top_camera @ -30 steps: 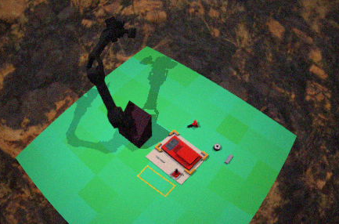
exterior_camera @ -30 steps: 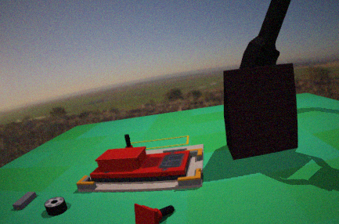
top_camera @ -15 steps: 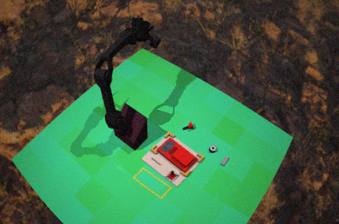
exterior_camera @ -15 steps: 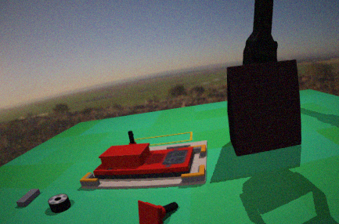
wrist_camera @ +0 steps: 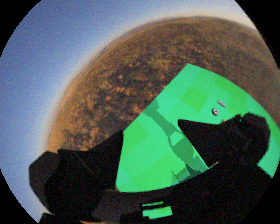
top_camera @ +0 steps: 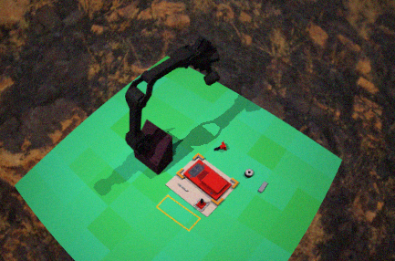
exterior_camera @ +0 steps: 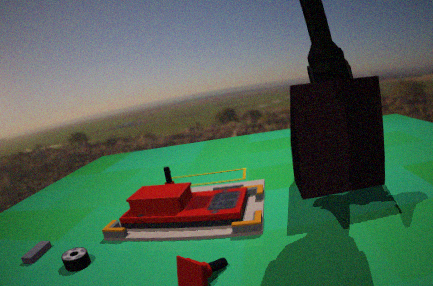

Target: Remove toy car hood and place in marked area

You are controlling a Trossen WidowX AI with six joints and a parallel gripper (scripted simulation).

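Near the middle, the toy car (top_camera: 209, 180) (exterior_camera: 158, 200) sits on its board (top_camera: 175, 184) (exterior_camera: 178, 234); its hood I cannot tell clearly. Farther, the arm (top_camera: 134, 114) (exterior_camera: 319, 30) rises at left and bends right, holding the gripper (top_camera: 210, 49) (wrist_camera: 151, 127) high, fingers spread wide with nothing between.

High top, low exterior: shared car (top_camera: 208, 179) (exterior_camera: 163, 204).
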